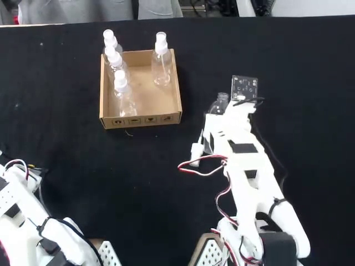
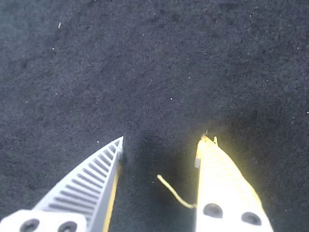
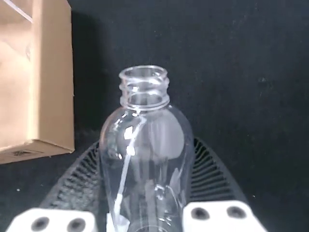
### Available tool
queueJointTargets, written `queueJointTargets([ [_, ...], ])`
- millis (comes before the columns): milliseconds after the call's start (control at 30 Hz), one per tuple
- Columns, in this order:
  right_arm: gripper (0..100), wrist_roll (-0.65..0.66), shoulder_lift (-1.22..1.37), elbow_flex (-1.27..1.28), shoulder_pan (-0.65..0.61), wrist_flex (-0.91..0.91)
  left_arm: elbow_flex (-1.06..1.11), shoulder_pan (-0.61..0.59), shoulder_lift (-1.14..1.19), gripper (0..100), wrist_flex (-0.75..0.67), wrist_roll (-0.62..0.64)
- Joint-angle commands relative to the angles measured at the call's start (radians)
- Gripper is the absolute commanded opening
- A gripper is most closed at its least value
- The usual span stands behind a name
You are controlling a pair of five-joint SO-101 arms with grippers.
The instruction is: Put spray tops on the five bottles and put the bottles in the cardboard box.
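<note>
Table (image 1: 310, 66): black cloth is covering it, with both arms sitting at its near edge.
Cardboard box (image 1: 141, 119): is resting open-topped on the far left part of the table, well apart from the left arm.
Right gripper (image 3: 147, 145): is clasping the uncapped bottle (image 3: 144, 87) between its two fingers, near the box's right side.
Left gripper (image 2: 162, 141): is hanging over bare cloth with its fingers spread and nothing between them.
Capped bottles (image 1: 120, 88): four are standing upright in the box, three in a row along its left wall and one by the right wall.
Thin white tube (image 3: 124, 164): is showing through the held bottle, possibly a spray top's.
</note>
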Motion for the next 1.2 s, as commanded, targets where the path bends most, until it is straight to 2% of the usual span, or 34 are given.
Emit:
queueJointTargets([
  [0,8.2,0.011,-0.001,0.012,-0.026,-0.026,-0.015,-0.001,-0.028,22,-0.015,-0.002],
  [700,8.2,0.006,-0.002,0.054,-0.301,0.017,-0.015,-0.001,-0.031,22,-0.015,-0.002],
  [900,8.2,0.005,-0.005,0.051,-0.384,0.009,0.012,0.001,-0.032,22,-0.064,-0.002],
  [1167,8.3,0.006,-0.254,0.153,-0.462,0.048,0.010,0.001,-0.032,22,-0.063,0.000],
])
